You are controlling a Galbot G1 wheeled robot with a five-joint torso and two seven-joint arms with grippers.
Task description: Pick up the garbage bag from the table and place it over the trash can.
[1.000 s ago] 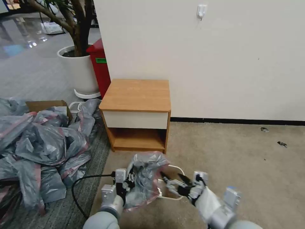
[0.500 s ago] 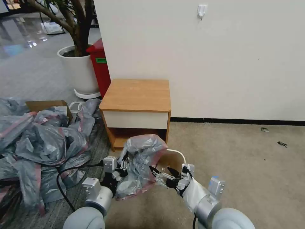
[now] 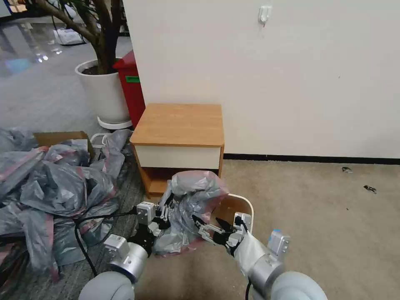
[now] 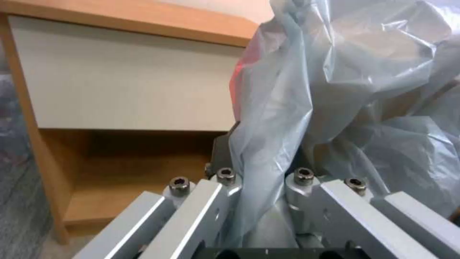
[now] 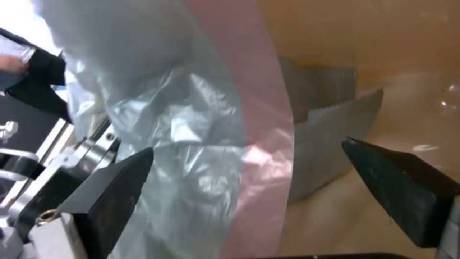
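I see the garbage bag (image 3: 192,204), crinkly grey with a pinkish-red rim band, hanging in front of the table (image 3: 179,125), low over the floor. My left gripper (image 3: 161,214) is shut on the bag's left side; in the left wrist view the plastic (image 4: 307,108) runs down between its fingers (image 4: 225,180). The bag drapes over the left part of the cream trash can (image 3: 249,207), whose right rim and inside show. My right gripper (image 3: 207,225) stands open at the bag's right edge, and in the right wrist view the pink band (image 5: 249,108) lies between its fingertips (image 5: 115,183).
A big heap of grey-and-pink bags (image 3: 50,187) and a cardboard box (image 3: 58,137) cover the floor at left. A black cable (image 3: 83,237) loops by my left arm. A red bin (image 3: 131,83) and a white planter (image 3: 104,93) stand behind the table. Open carpet (image 3: 316,208) lies to the right.
My left gripper has moved up, carrying the bag with it. More of the trash can's rim and inside shows at the bag's right.
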